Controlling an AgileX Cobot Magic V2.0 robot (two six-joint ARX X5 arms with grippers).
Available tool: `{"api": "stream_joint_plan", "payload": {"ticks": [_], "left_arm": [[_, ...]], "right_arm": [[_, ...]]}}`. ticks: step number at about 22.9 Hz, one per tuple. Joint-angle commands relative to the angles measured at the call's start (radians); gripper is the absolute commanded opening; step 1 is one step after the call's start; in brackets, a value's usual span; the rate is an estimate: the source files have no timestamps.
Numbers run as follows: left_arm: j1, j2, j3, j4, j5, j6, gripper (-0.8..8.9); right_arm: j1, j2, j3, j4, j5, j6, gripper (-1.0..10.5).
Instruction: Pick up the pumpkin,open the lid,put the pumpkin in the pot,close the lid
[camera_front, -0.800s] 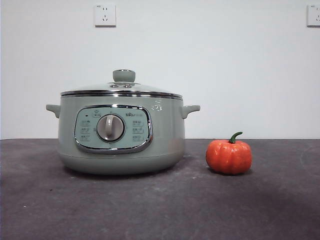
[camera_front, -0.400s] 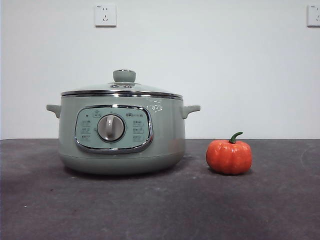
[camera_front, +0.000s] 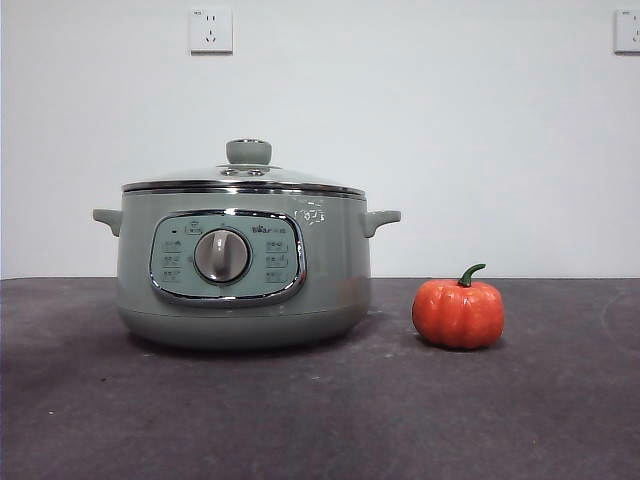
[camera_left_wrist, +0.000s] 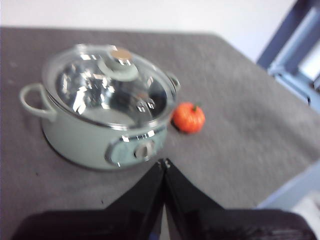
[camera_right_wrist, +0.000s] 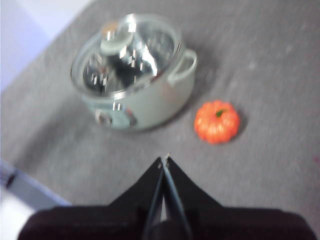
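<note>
Item one, the pumpkin (camera_front: 458, 313): it stands upright on the counter (camera_front: 320, 420) just beside the pot (camera_front: 240, 270), by its right handle, not touching it; stem curls upward.

Item two, the lid (camera_front: 242, 178): seated on the pot, knob on top.

Item three, your right fingers (camera_right_wrist: 164, 161): pressed together, holding nothing, high above the counter. The pumpkin lies ahead of them and nearer than the pot, so this arm looks better placed.

Item four, your left fingers (camera_left_wrist: 163, 163): likewise closed and empty, facing the pot's dial.

Surface: dark grey, matte. Room: pale wall behind the pot, two sockets (camera_front: 210, 30).
</note>
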Motion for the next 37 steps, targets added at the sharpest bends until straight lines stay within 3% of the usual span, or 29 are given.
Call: {"api": "stream_joint_plan", "payload": {"ticks": [1, 7, 8, 9, 10, 11, 12, 13, 19, 24, 27, 37], "left_arm": [[-0.021, 0.026, 0.03, -0.054, 0.003, 0.094, -0.08], [-0.039, 0.047, 0.044, -0.07, 0.001, 0.099, 0.12], [-0.039, 0.047, 0.044, -0.07, 0.0, 0.098, 1.36], [-0.039, 0.047, 0.044, -0.07, -0.001, 0.097, 3.35], [-0.039, 0.047, 0.044, -0.07, -0.001, 0.097, 5.96], [-0.039, 0.047, 0.044, -0.07, -0.001, 0.097, 7.11], [-0.039, 0.048, 0.044, -0.07, -0.001, 0.097, 7.28], [-0.039, 0.048, 0.044, -0.07, -0.001, 0.096, 7.27], [-0.039, 0.05, 0.044, -0.07, 0.0, 0.096, 7.27], [-0.039, 0.05, 0.044, -0.069, 0.0, 0.093, 7.27], [-0.039, 0.05, 0.044, -0.07, 0.0, 0.093, 7.27], [-0.039, 0.05, 0.044, -0.069, -0.001, 0.093, 7.27]], "right_arm": [[0.014, 0.032, 0.039, -0.073, -0.001, -0.087, -0.1], [0.036, 0.052, 0.043, -0.093, 0.0, -0.088, 0.1], [0.036, 0.052, 0.043, -0.092, -0.001, -0.087, 0.1], [0.036, 0.052, 0.043, -0.092, 0.0, -0.087, 0.6], [0.036, 0.052, 0.043, -0.092, 0.0, -0.08, 2.4], [0.036, 0.052, 0.043, -0.092, -0.001, -0.072, 4.4], [0.036, 0.052, 0.043, -0.092, -0.001, -0.072, 6.6], [0.039, 0.052, 0.043, -0.092, -0.001, -0.061, 7.4], [0.083, 0.084, 0.043, -0.076, 0.003, -0.054, 7.4], [0.132, 0.227, 0.043, 0.029, 0.012, -0.054, 7.4], [0.159, 0.353, 0.043, 0.133, 0.108, -0.051, 7.4], [0.229, 0.753, 0.043, 0.458, 0.272, -0.056, 7.4]]}}
